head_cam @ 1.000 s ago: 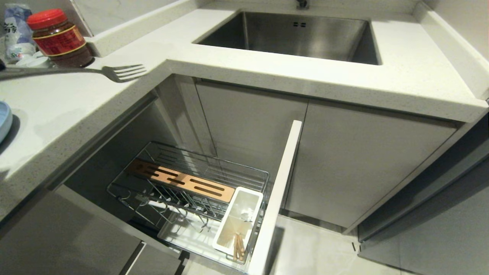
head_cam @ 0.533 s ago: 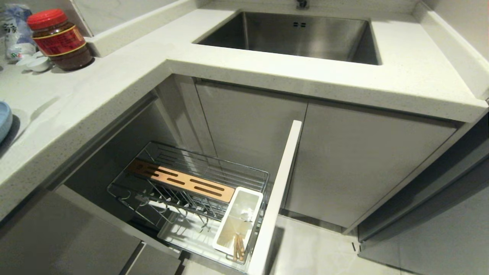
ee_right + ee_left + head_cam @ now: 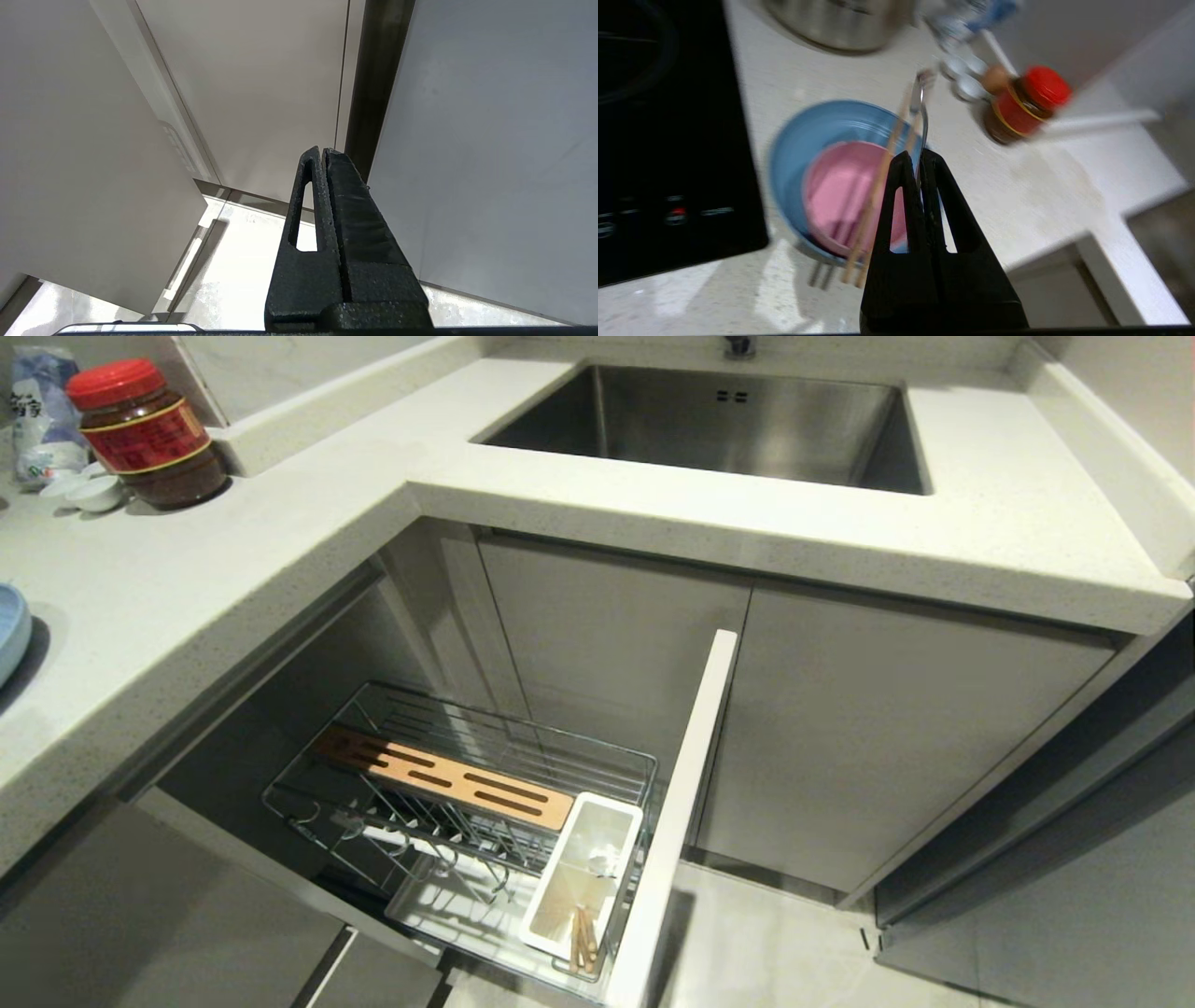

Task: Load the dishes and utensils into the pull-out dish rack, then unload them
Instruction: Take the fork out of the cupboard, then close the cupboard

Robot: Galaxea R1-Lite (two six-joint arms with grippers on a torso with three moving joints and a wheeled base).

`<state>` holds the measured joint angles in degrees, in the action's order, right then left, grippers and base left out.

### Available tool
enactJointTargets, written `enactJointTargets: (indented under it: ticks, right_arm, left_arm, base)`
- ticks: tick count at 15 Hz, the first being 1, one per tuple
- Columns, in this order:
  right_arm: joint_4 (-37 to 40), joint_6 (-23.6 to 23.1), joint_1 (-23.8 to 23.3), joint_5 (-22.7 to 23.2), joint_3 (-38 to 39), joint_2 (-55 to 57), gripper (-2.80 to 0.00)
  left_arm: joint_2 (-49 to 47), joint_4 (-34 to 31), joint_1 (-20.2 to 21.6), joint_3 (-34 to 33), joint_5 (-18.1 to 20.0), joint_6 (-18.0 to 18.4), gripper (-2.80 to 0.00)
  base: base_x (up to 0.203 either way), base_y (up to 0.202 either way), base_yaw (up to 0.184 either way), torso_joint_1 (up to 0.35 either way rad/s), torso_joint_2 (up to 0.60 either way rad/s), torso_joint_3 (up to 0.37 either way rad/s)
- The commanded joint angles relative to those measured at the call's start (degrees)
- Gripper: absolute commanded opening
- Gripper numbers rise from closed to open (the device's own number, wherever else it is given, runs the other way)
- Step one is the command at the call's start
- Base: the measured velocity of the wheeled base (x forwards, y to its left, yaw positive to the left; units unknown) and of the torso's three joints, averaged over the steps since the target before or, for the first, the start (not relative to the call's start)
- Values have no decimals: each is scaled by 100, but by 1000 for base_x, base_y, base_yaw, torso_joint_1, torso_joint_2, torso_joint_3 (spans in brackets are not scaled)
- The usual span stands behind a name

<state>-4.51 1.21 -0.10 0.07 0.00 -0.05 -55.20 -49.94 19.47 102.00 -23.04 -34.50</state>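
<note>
- Left gripper (image 3: 920,156): jaws pinched on the fork's handle, neck and tines running straight out past the fingertips.
- Plate (image 3: 794,154) with pink bowl (image 3: 840,186) lies directly beneath; pull-out dish rack (image 3: 448,803) is well apart.
- Right gripper (image 3: 322,151): closed, empty, parked by the cabinet.

Nothing legible — the jar label (image 3: 145,434) looks too small.

A home kitchen is shown. A speckled white stone surface (image 3: 280,532) is wrapped around a corner and fitted with a recessed stainless-steel sink (image 3: 709,425). Plain grey cabinet fronts (image 3: 887,728) are set beneath it, and a chrome wire pull-out dish rack (image 3: 467,803) is drawn out near the floor. A black glass cooktop (image 3: 663,140) and a red-lidded jar of sauce (image 3: 145,434) are seen on the surface.
</note>
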Motion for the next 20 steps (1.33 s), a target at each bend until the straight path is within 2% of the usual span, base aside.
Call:
enactJointTargets:
  ticks: [1,3,5,10,17,20]
  right_arm:
    - [0,2,1,-5,149,-4,-280]
    - [-6,2,1,1,149,-4,-280]
    - [-1,2,1,1,149,-4,-280]
    - [-6,2,1,1,149,-4,-280]
    - [-6,2,1,1,149,-4,-280]
    - [-6,2,1,1,149,-4,-280]
  left_arm:
    - [25,461,765,-636,-10,-13,-280]
    - [19,1071,1299,-1283,51,-7,-280]
    - [35,1688,1634,-1880,196,-4,-280]
    - [35,2602,1872,-2791,503,-15,-280]
    - [46,3009,2330,-3645,1190,-31,-280]
    - [127,3017,2404,-3977,1274,-31,-280]
  base:
    - [0,0,0,0,0,0]
    - [0,0,0,0,0,0]
    - [0,0,0,0,0,0]
    - [0,0,0,0,0,0]
    - [0,0,0,0,0,0]
    - [0,0,0,0,0,0]
